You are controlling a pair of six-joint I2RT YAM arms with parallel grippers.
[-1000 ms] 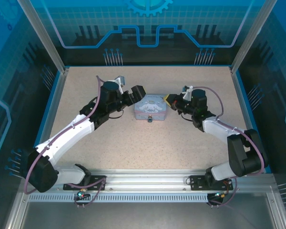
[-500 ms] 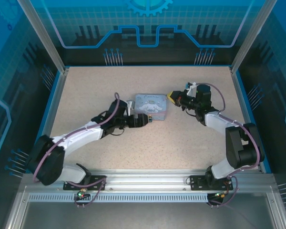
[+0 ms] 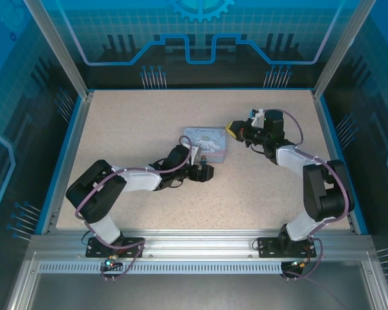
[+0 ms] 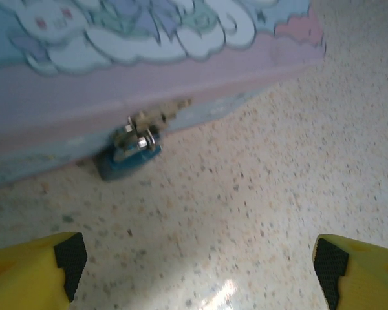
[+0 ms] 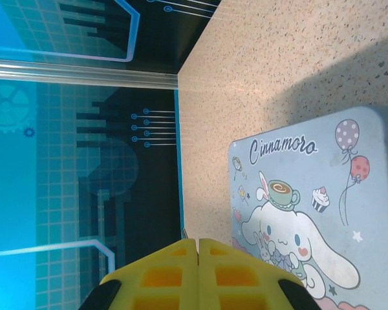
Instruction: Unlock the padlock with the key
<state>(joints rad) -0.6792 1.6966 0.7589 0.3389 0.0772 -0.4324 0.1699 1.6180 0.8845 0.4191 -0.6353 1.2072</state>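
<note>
The padlock (image 4: pixel 134 146), small with a blue body and silvery shackle, hangs from the clasp on the front of the light blue cartoon tin (image 4: pixel 149 39). My left gripper (image 4: pixel 200 265) is low on the table just in front of it and is open, its yellow fingers (image 4: pixel 32 271) wide apart over bare table. In the top view the left gripper (image 3: pixel 205 172) sits at the tin's (image 3: pixel 207 142) near edge. My right gripper (image 5: pixel 198 245) is shut beside the tin's right side (image 3: pixel 233 129). A thin sliver, seemingly the key (image 5: pixel 183 232), pokes out past its tips.
The speckled beige table (image 3: pixel 149 123) is ringed by blue walls and aluminium posts. The left arm (image 3: pixel 136 179) lies folded low across the table's middle left. The right arm (image 3: pixel 297 158) reaches in from the right.
My left arm swung from the tin's left side round to its front and dropped low, facing the padlock. The right gripper drew back slightly and stayed shut.
</note>
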